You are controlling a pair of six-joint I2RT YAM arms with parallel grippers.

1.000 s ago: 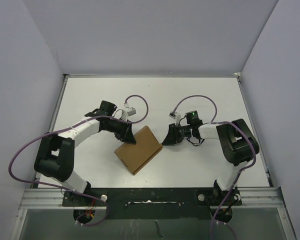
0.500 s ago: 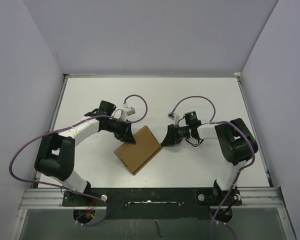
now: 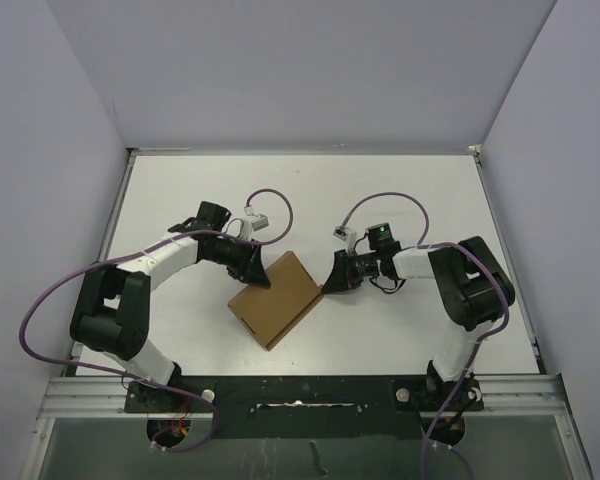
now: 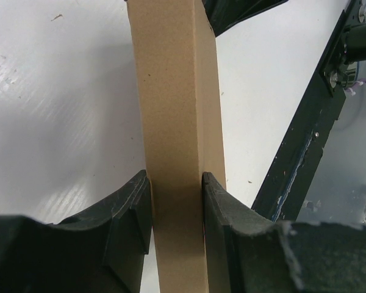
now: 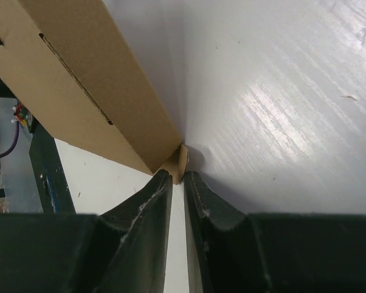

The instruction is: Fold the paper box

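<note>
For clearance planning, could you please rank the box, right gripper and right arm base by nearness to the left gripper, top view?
1. The box, in the left gripper.
2. The right gripper, at its right corner.
3. The right arm base, near right.

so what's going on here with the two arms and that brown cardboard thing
Two robot arms are working on a brown paper box in the middle of the white table. The left claw is clamped across the box's narrow side, with a finger pressed on each face. The right claw is nearly closed, pinching a small cardboard tab at the box's opposite corner. At this point the box looks like a slim rectangle held between the two arms.
</note>
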